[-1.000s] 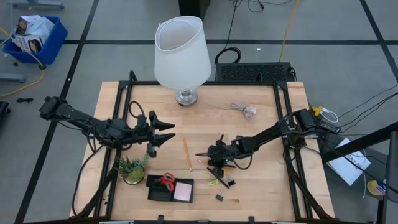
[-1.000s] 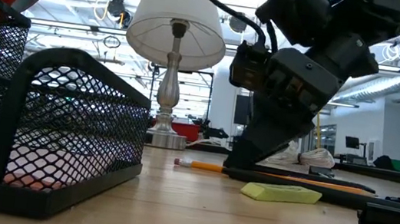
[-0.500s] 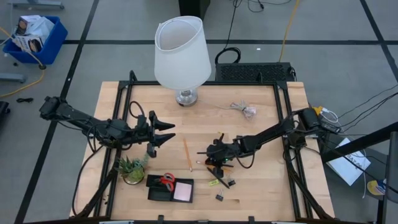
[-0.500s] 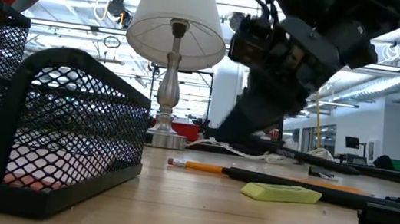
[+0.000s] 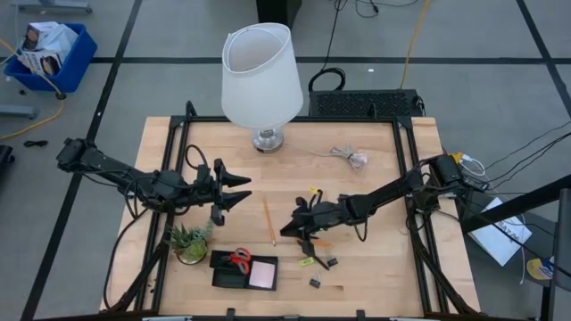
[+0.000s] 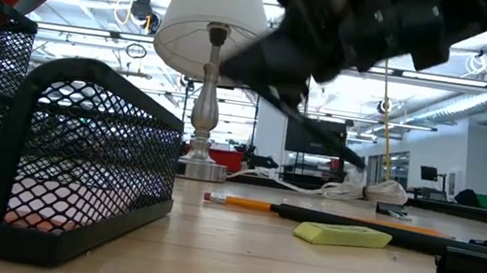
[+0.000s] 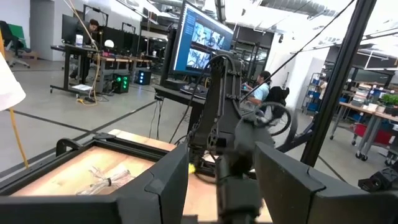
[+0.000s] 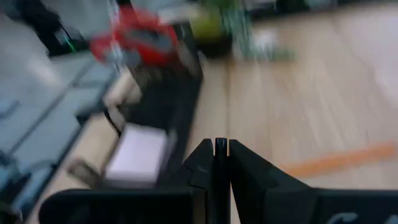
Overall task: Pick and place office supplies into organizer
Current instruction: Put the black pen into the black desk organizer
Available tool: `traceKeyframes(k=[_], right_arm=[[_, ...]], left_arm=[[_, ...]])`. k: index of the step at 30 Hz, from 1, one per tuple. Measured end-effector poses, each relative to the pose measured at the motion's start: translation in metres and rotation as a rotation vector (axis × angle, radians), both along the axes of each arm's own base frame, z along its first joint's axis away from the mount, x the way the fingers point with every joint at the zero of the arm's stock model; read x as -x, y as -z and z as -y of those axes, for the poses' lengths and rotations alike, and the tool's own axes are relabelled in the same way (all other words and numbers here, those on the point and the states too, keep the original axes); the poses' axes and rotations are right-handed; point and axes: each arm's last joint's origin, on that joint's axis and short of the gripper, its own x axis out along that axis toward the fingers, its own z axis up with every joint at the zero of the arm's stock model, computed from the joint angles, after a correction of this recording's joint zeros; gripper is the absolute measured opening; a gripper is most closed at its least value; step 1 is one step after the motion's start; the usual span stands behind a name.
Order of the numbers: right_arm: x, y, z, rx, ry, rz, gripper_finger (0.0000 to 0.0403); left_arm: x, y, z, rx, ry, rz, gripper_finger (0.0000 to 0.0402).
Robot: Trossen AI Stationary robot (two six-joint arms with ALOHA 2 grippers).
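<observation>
Your right gripper (image 5: 287, 229) hangs above the middle of the table, just right of the orange pencil (image 5: 268, 222), its fingers (image 8: 247, 171) pinched on a thin dark pen (image 6: 306, 129) lifted clear of the wood. The organizer (image 5: 244, 269) sits at the near edge, left of centre, with the red scissors (image 5: 239, 259) and pink pad (image 5: 263, 275) inside. Your left gripper (image 5: 243, 190) waits over the left side, fingers parted and holding nothing.
</observation>
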Motion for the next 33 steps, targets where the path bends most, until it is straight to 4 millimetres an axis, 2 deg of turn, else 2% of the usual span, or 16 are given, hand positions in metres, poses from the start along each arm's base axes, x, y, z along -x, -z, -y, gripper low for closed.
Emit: traceKeyframes(k=[9,16,21,27,33], right_arm=[[-0.002,-0.023,-0.014,0.111,-0.081,0.289,0.0025],[-0.003,-0.047,-0.013,0.191,-0.074,0.564,0.0024],[-0.001,-0.06,-0.012,0.227,-0.053,0.709,0.0027],[-0.001,-0.07,-0.001,0.221,-0.005,0.809,0.0024],[-0.003,-0.074,0.02,0.16,0.053,0.84,0.0026]], left_arm=[[0.0,0.001,0.001,0.011,0.005,-0.008,0.0184],[0.0,0.005,0.001,0.003,0.016,-0.049,0.0184],[0.0,0.012,0.006,-0.031,0.121,-0.119,0.0184],[-0.005,0.015,0.01,-0.121,0.209,-0.122,0.0184],[-0.029,0.032,0.012,-0.197,0.137,-0.132,0.0184]])
